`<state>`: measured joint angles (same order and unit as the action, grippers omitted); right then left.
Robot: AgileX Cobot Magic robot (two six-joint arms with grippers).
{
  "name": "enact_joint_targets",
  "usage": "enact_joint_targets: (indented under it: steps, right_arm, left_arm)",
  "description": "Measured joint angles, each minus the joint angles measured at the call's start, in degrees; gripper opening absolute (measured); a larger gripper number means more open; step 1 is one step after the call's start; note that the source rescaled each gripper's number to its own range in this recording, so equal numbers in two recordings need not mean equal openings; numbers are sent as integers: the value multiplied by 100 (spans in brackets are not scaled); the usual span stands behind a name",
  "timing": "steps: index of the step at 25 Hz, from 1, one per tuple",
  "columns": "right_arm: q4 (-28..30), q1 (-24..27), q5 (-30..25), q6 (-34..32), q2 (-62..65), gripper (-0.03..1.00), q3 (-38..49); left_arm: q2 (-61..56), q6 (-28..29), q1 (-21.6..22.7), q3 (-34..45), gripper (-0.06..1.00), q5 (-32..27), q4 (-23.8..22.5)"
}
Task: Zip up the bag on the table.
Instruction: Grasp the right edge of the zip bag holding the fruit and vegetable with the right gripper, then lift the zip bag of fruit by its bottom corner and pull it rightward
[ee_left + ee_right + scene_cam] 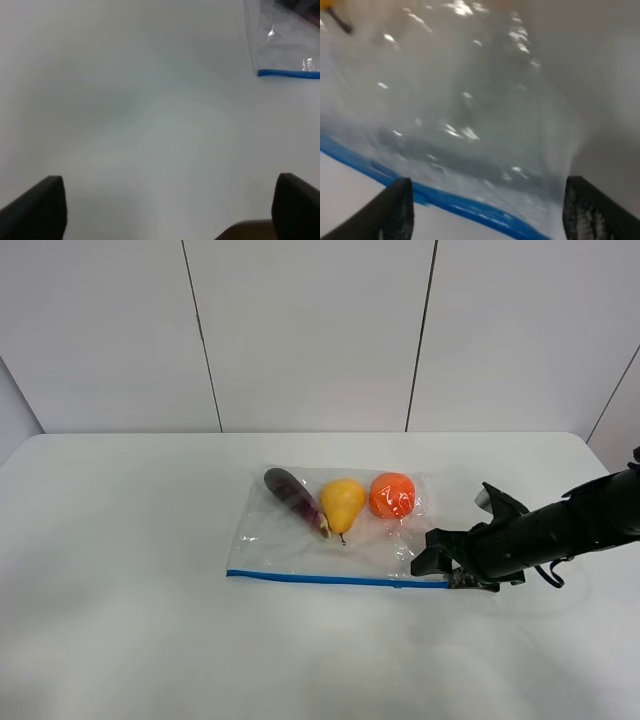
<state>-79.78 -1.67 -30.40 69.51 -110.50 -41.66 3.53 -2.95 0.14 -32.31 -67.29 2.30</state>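
The clear crinkly bag (340, 530) lies flat on the white table (120, 570). Its blue zipper strip (320, 578) runs along the near edge. An eggplant (293, 498), a pear (342, 502) and an orange (392, 494) show through it. My right gripper (445, 565) is open at the bag's right end, low over the table. In the right wrist view the right gripper (490, 215) has its fingers spread on either side of the bag (470, 100) and the zipper strip (470, 207). My left gripper (165, 210) is open and empty over bare table, with the bag's left corner (285, 45) ahead of it.
White wall panels (310, 330) stand behind the table's far edge. The left arm does not show in the exterior high view. The right arm (570, 525) reaches in from the right edge.
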Motion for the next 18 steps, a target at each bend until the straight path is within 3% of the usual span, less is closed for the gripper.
enact_joint_targets:
  steps: [6, 13, 18]
  right_arm:
    - [-652, 0, -456, 602, -288, 59, 0]
    - [-681, 0, -404, 653, -332, 5, 0]
    - [-703, 0, -391, 731, -332, 0, 0]
  left_arm:
    - [0, 0, 0, 0, 100, 0, 0]
    - [0, 0, 0, 0, 100, 0, 0]
    - [0, 0, 0, 0, 100, 0, 0]
